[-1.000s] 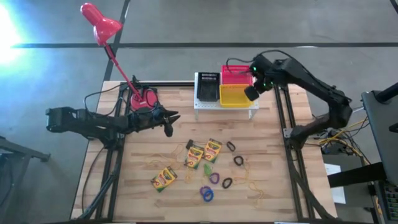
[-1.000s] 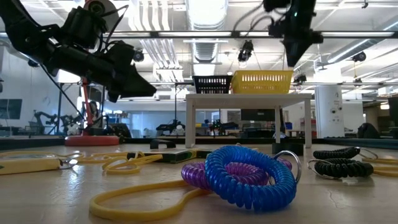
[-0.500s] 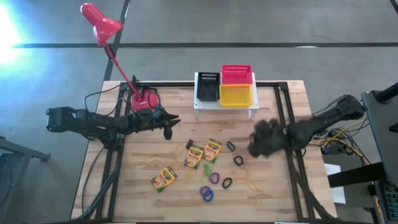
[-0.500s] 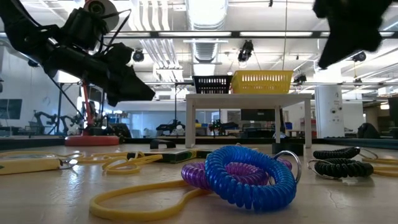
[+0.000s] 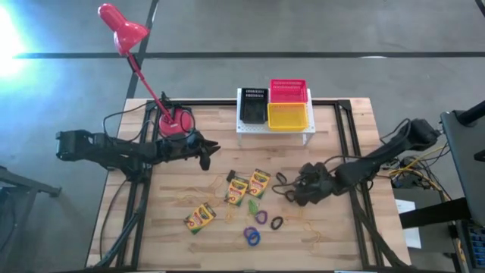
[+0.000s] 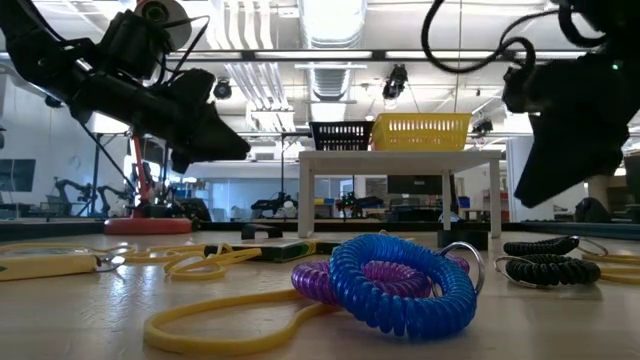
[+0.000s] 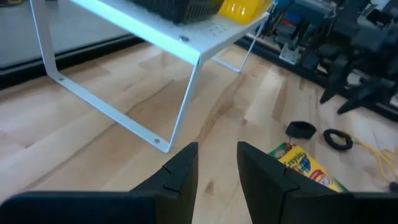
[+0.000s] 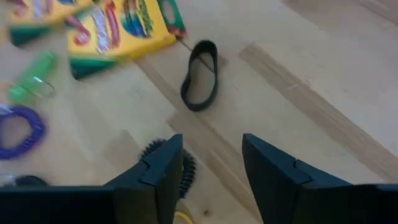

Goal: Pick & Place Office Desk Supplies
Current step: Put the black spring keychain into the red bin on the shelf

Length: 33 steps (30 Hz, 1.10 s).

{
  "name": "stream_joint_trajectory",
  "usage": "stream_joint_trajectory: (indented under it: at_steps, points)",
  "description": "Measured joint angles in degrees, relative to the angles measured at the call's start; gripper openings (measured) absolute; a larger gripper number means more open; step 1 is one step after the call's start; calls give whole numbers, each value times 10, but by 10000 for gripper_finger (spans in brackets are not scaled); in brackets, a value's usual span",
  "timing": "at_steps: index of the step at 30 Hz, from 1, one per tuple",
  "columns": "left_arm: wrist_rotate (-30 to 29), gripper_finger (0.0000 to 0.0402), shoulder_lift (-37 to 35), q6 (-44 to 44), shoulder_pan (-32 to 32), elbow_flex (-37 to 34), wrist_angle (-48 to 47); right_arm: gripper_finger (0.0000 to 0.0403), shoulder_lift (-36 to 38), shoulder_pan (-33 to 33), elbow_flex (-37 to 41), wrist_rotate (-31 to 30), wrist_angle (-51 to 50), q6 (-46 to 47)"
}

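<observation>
Right gripper [image 8: 208, 171]: spread empty, poised over coil ring [image 8: 180, 167], flat ring [image 8: 200, 74] beyond.
Left gripper [image 7: 217, 167]: parted, parked by stand [image 7: 149, 37].
Risk: ring may be nudged aside, or crayon box [image 8: 109, 34] caught.

Three flat crayon boxes [image 5: 258, 183] mid-table, elastic rings [image 5: 251, 236] (black, purple, blue, green) scattered beside, thin yellow rubber bands [image 5: 314, 236] nearby

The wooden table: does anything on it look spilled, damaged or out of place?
Nothing looks damaged. The crayon boxes, coiled rings and yellow rubber bands lie scattered loosely across the table, while the yellow basket sits neatly on the white stand.
</observation>
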<state>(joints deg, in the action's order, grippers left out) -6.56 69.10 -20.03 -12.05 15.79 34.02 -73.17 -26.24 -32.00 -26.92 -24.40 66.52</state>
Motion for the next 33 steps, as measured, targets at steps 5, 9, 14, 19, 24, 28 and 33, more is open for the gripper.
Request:
stream_joint_trajectory:
  at_steps: [5, 9, 14, 19, 24, 28, 33]
  points:
    - [-9, 118, 0, -4, 0, 0, 20, 171, -56, -2, -3, 18, 47, -49]
    - [-9, 118, 0, -13, 0, 0, 22, 167, -98, -3, -4, 56, 88, -115]
    - [-9, 118, 0, -26, 0, 0, 22, 139, -127, -7, -5, 54, 86, -139]
    - [-9, 118, 0, -26, 0, 0, 22, 77, -126, -24, -5, 39, 90, -177]
    - [-11, 118, 0, -27, 11, 0, 31, 24, -113, -32, -2, -4, 130, -221]
    - [-22, 118, 0, -4, 43, 0, 86, 14, -122, -28, 13, -151, 283, -274]
    - [-40, 118, 0, 60, 113, 1, 198, 16, -147, -6, 33, -290, 567, -391]
